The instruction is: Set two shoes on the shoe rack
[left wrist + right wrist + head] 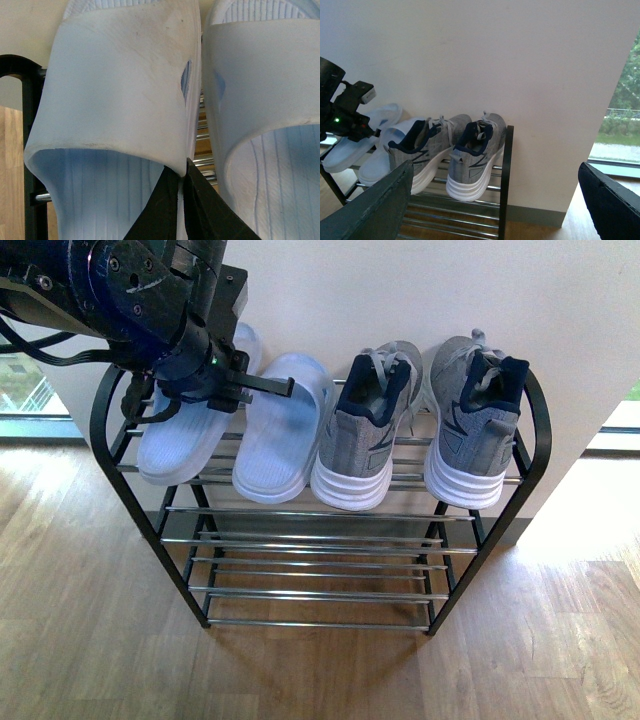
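A: Item one, largest?
B: Shoe rack (532, 435), black frame, chrome bars, four tiers, against a white wall. Top tier full; lower tiers show nothing on them.

A: Item two?
B: Left arm, over the rack's left end. Left gripper (268, 386) reaches across the top tier. In its wrist view the dark fingers (200, 205) lie nearly together, their tips at the strap edge of one slide; whether they pinch that edge I cannot tell.

A: Item three?
B: Two grey mesh sneakers: left sneaker (366, 430), right sneaker (479, 420). Both on the top tier, heels outward, toes to the wall, well to the far side of those fingers. Judged placed already.

A: Item four?
B: Two pale blue slides: outer slide (185, 425), inner slide (282, 430), directly at the fingertips, probably the two shoes being set straight.

A: Right gripper (495, 210)?
B: Fingers spread wide, holding nothing, standing back from the rack.
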